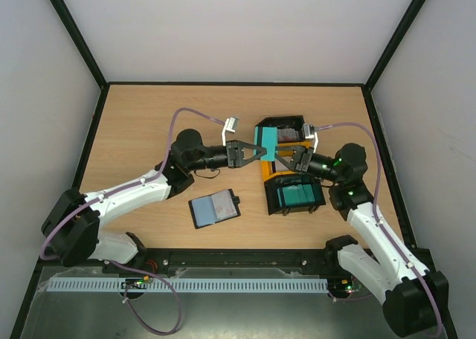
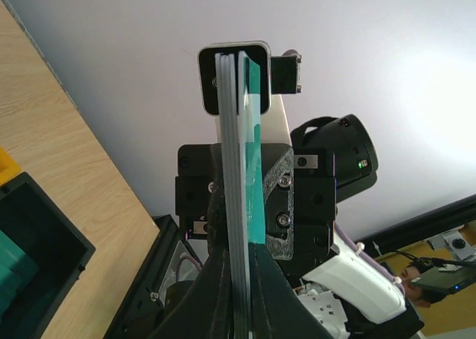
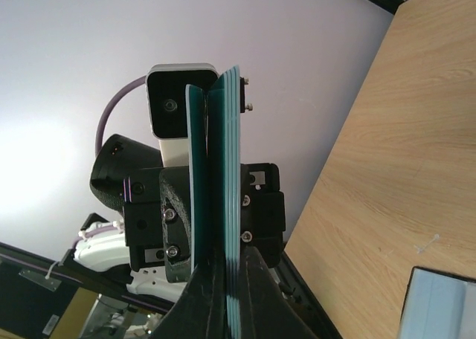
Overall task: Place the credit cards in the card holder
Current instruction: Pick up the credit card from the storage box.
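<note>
The left gripper point(image 1: 253, 152) and right gripper point(image 1: 287, 157) meet nose to nose, the jaws of both clamped on one stack of credit cards point(image 1: 265, 140), so the arms bar the middle of the surface point(image 1: 149, 123). The far black bin point(image 1: 281, 120), yellow bin point(image 1: 265, 172) and near black bin point(image 1: 271, 196) crowd the space beneath. The card holder point(image 1: 215, 208) lies open, apart from them, with bare wood all around it.

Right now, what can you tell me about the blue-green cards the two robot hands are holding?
The cards are a small stack of thin, flat teal rectangles that look like plastic. They are held up in the air, not touching the table. The left gripper pinches one side and the right gripper the other, both shut on the stack. Seen edge-on from the wrists, the cards fan apart a little at their free end.
</note>
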Available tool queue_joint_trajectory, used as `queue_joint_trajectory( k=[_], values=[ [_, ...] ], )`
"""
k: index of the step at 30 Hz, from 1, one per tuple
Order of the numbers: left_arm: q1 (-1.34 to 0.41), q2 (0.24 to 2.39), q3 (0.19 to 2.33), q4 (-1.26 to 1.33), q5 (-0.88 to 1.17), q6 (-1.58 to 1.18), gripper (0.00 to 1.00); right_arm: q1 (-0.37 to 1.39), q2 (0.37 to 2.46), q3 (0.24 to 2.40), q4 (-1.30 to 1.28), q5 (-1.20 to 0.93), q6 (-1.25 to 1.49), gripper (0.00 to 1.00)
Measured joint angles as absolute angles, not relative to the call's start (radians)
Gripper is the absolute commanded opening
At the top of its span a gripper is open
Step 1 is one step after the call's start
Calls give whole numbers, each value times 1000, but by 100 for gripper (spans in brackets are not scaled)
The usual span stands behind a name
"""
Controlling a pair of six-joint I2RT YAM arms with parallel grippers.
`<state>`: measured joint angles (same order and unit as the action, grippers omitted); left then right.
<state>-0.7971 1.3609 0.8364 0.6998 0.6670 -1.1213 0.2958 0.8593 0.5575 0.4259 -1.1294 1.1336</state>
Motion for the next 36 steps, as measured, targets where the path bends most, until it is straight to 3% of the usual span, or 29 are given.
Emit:
queue_joint_trajectory(
  k=[26,36],
  values=[
    [-777,1324,826,678,691,-1268,17,327,784,579,349,-955,1367,2],
    [-765,1307,814,659,707,-1263,6,325,770,583,332,-911,1377,2]
  ],
)
